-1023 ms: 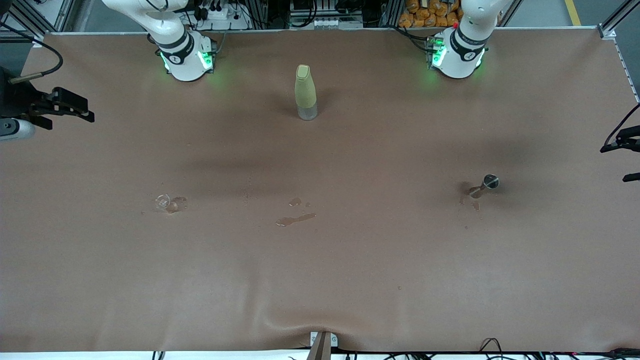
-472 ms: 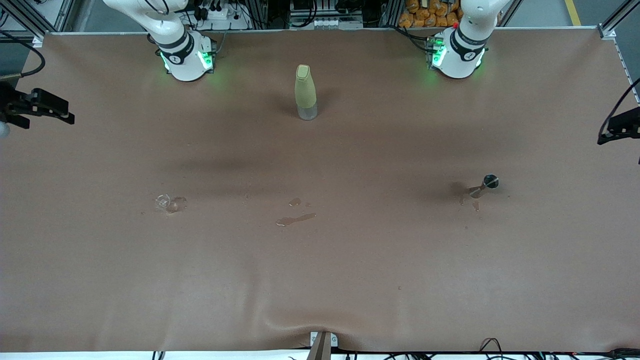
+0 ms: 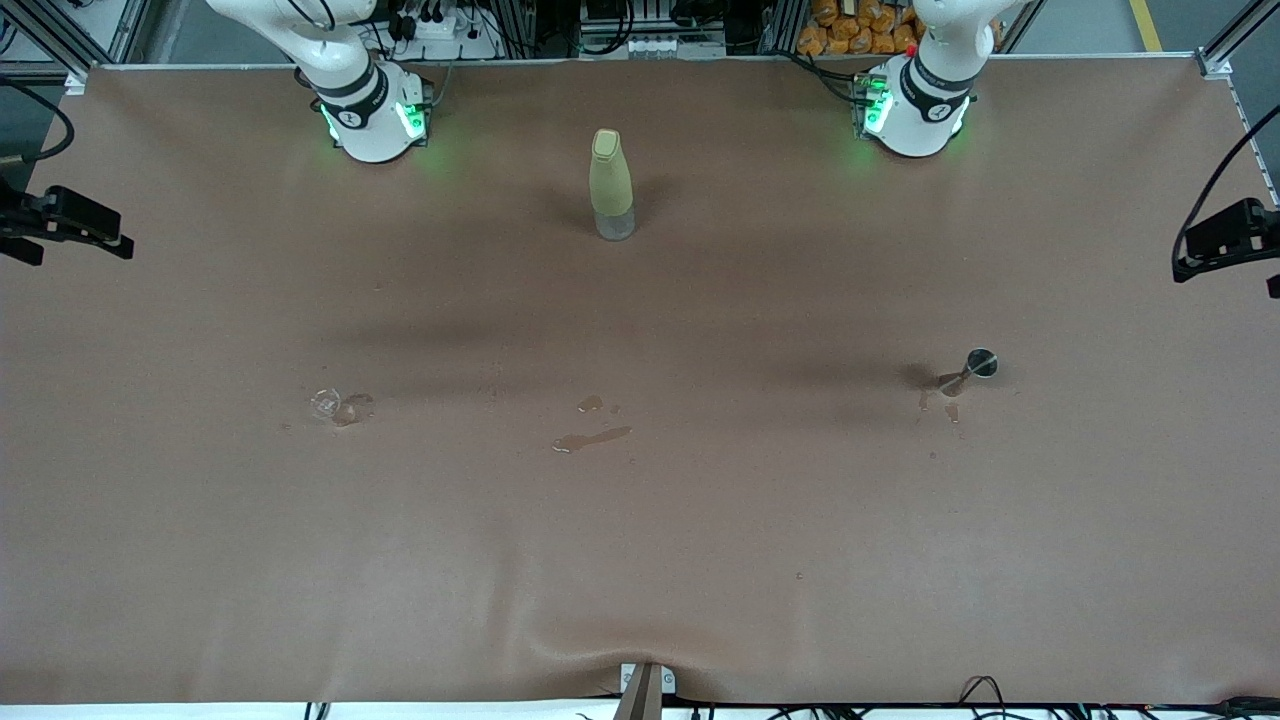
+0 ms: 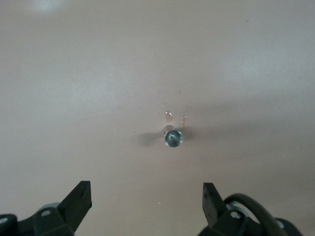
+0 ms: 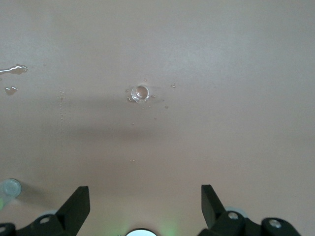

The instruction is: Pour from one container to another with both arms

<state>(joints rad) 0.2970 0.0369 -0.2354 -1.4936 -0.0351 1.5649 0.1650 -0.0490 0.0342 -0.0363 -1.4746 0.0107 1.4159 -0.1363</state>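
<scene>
The tall yellow bottle stands upright on the brown counter, between the two arm bases, and it is a good landmark. Nearer the front camera than the bottle, toward the right arm's end, sits a tiny clear cup. Also nearer than the bottle, toward the left arm's end, sits a small shiny cup. Between the two cups, a little wet spill lies on the counter. The right gripper hangs over the counter's edge at its own end, well apart from the bottle, with its fingers spread wide and empty. The left gripper hangs over the edge at its own end, fingers wide and empty too. Both cups look set down and let go, so the pouring seems done and the right arm looks almost still, while the left arm is still moving. To do it well, the arms should stay high and away from the cups, so nothing tips over and no more water spills.
</scene>
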